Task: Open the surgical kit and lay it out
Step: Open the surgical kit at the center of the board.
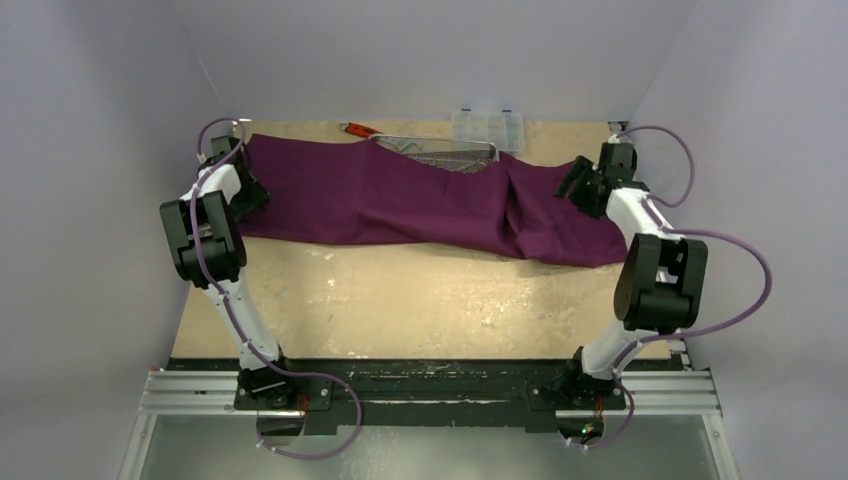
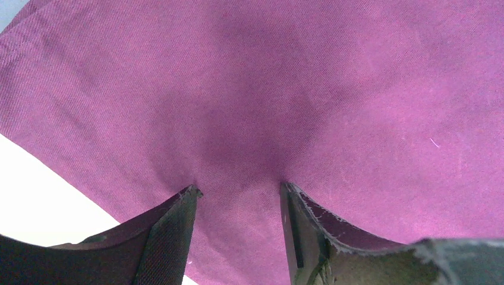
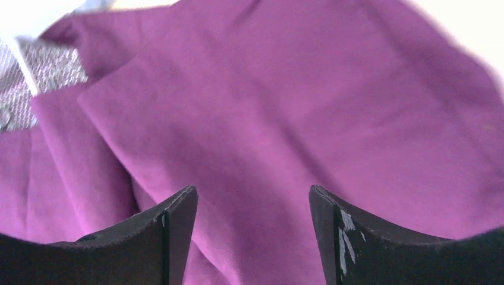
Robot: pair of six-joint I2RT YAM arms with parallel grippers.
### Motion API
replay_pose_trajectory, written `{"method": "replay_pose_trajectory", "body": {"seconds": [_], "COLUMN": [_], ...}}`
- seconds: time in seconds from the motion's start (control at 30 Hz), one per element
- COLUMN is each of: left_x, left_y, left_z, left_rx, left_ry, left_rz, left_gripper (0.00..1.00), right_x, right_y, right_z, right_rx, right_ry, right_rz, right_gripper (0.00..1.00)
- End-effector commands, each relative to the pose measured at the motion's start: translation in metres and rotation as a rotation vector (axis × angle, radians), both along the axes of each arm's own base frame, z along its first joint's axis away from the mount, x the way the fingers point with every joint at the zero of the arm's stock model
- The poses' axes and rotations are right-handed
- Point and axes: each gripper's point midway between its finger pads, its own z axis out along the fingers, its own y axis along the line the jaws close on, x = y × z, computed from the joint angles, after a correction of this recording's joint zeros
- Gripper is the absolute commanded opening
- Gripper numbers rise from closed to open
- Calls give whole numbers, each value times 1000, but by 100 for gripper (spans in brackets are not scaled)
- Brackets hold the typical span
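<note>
From above, the purple cloth (image 1: 400,200) lies unfolded in a wide band across the far half of the table (image 1: 400,300), rumpled and doubled over toward the right of the frame. The wire tray (image 1: 440,150) shows at the upper middle, its near edge under the cloth. A clear plastic box (image 1: 487,128) and a red-handled wrench (image 1: 355,129) sit behind it. The left gripper (image 1: 248,192) is at the cloth's left end and the right gripper (image 1: 575,185) at its right end. I judge the step in hand to be spreading the wrap. The fold at the right wants pulling flat next, so the tray and whatever it holds can be reached; no instruments or packets can be made out yet.

In the left wrist view the jaws stand moderately apart, tips low over flat cloth (image 2: 267,89), perhaps touching it, with nothing pinched between them. Pale table shows at lower left.

In the right wrist view the jaws are spread wide above a creased fold of cloth (image 3: 297,107), gripping nothing. A corner of the tray (image 3: 47,68) peeks out at upper left
</note>
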Motion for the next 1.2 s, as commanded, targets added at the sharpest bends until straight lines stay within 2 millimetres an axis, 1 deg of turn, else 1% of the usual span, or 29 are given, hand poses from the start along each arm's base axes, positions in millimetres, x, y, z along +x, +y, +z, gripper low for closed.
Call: {"method": "replay_pose_trajectory", "body": {"seconds": [0.0, 0.1, 0.2, 0.3, 0.37, 0.43, 0.53, 0.6, 0.77, 0.97, 1.03, 1.17], "left_x": [6, 4, 3, 2, 1, 1, 1, 0, 1, 2, 1, 1], "left_y": [9, 9, 10, 10, 10, 10, 10, 10, 11, 12, 13, 17], "left_z": [6, 3, 1, -1, -1, -2, -3, -4, -5, -5, -5, -2], "left_rx": [22, 23, 28, 29, 30, 30, 30, 30, 30, 30, 34, 52], "left_ry": [-26, -19, -12, -10, -8, -6, -4, -3, -4, -3, -1, 0], "left_rz": [17, 18, 21, 24, 27, 28, 33, 35, 41, 54, 68, 92], "left_gripper": [53, 53, 53, 53, 53, 53, 53, 53, 53, 53, 53, 53], "right_x": [16, 13, 9, 4, -1, -6, -12, -11, 0, 7, 7, 0], "right_y": [48, 53, 46, 30, 14, -6, -37, -50, -68, -90, -99, -112], "right_z": [-9, -26, -46, -64, -74, -82, -87, -88, -93, -98, -99, -102], "right_rx": [180, 221, 206, 148, 82, 1, -118, -170, -241, -330, -361, -388], "right_ry": [-45, 4, 69, 138, 192, 238, 300, 316, 330, 357, 375, 437], "right_rz": [224, 233, 189, 122, 54, -22, -132, -170, -211, -276, -300, -369], "right_gripper": [73, 74, 73, 73, 73, 73, 73, 73, 72, 72, 72, 71]}}
